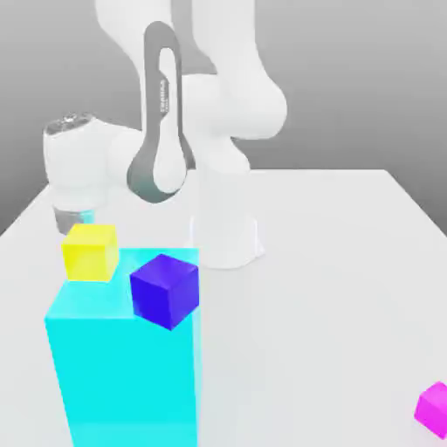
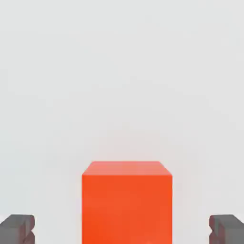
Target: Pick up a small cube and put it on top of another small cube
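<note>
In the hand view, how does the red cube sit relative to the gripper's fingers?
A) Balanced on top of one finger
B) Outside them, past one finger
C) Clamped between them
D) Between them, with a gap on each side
D: the red cube shows between the wide-open fingers, with pale surface visible on both sides of it.

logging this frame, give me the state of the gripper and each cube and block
gripper: open, one finger on either side of the red cube, not gripping it
red cube: not stacked on another cube
yellow cube: upright
blue cube: turned at an angle
cyan block: upright
magenta cube: on the table
</note>
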You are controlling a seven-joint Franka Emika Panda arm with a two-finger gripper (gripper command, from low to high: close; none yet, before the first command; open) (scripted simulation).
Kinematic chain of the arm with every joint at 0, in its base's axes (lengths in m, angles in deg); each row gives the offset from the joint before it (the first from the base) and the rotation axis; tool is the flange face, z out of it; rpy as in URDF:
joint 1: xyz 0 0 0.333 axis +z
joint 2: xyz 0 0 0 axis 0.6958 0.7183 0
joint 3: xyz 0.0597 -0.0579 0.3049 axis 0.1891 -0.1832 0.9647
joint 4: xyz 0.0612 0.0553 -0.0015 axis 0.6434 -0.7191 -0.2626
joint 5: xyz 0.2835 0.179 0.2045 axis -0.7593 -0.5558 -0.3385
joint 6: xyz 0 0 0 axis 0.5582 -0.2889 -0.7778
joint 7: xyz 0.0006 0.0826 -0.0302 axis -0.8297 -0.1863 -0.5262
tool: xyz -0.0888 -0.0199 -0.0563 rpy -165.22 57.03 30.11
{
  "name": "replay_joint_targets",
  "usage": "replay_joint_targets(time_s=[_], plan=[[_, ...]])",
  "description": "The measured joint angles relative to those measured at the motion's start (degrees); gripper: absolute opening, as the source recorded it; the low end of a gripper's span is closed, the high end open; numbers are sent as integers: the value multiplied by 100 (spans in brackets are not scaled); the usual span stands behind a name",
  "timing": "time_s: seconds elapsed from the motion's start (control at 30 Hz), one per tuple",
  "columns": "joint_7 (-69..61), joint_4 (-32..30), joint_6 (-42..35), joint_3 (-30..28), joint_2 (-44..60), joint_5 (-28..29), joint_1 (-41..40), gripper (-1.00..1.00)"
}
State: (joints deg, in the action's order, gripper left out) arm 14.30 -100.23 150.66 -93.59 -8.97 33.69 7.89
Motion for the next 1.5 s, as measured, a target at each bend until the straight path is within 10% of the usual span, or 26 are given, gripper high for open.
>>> replay_joint_targets(time_s=[0.07,0.1,0.63,1.5], plan=[[-118,70,341,477,409,-145,-449,0],[-140,103,512,661,614,-157,-638,-100],[557,-117,-818,233,-997,767,-448,-100],[3803,4198,-5879,2435,-1791,230,1050,-100]])
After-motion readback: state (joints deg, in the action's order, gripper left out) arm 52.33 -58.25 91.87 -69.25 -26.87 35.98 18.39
